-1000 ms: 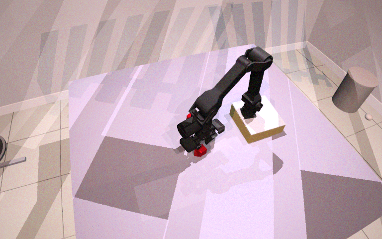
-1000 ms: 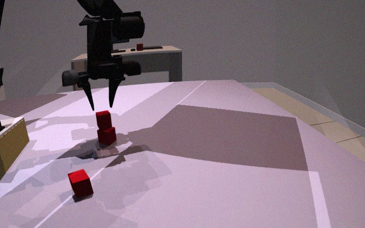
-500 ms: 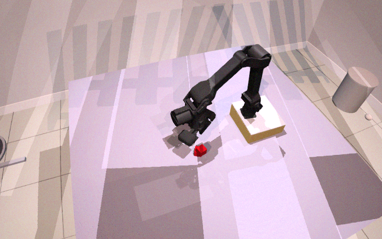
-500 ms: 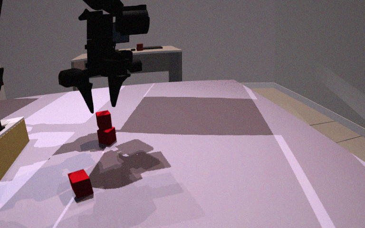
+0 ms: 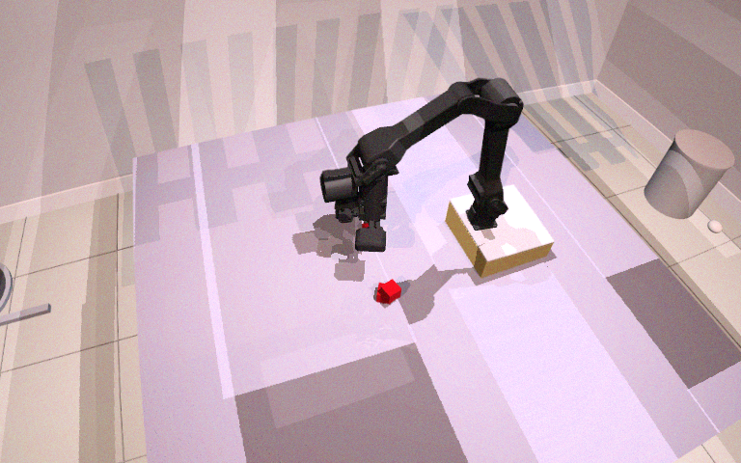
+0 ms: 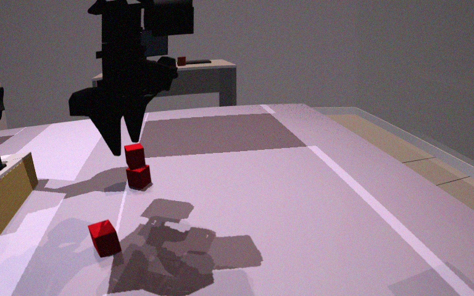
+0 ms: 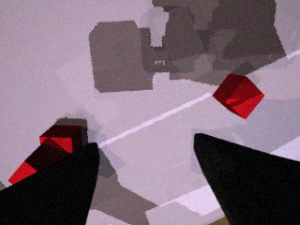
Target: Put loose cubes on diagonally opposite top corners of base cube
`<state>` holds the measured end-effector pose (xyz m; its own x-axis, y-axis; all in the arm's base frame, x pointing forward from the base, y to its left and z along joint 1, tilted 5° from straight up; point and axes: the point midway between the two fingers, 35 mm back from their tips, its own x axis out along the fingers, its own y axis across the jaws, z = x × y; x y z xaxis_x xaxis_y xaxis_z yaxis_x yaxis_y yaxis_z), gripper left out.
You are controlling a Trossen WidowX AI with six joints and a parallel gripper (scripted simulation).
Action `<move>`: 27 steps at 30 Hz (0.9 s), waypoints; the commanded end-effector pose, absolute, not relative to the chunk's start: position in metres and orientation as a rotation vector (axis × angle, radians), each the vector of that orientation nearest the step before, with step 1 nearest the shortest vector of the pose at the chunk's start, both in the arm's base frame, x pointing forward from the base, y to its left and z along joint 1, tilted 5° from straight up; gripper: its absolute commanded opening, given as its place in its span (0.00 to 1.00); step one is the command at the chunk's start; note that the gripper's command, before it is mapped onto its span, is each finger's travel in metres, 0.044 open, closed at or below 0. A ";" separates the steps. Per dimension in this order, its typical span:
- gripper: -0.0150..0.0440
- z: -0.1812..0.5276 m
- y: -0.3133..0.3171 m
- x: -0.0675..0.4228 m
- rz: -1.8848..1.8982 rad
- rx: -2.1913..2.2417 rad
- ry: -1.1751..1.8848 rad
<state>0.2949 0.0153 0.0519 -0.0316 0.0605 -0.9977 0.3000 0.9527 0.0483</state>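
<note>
The red base cube stands on the table. One red loose cube rests on top of it, shifted toward one corner. In the top view this stack shows plainly, clear of the gripper. In the wrist view the stack is at the left, partly hidden by the left finger. The second red loose cube lies alone on the table, nearer the front. My gripper is open and empty, just above and beside the stacked cube, not touching it.
The arm's tan mount box with a white top stands to one side. A grey cylinder and a small white ball are on the floor at far right. A distant side table carries a small red block.
</note>
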 end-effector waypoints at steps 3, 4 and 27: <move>0.70 0.057 -0.011 0.292 -0.037 0.121 1.599; 0.70 0.058 -0.016 0.291 -0.006 0.090 1.599; 0.70 0.068 -0.091 0.267 0.497 -0.401 1.539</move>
<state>0.2677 -0.0904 0.0685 -0.0314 0.0568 -0.9979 -0.5270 0.8474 0.0648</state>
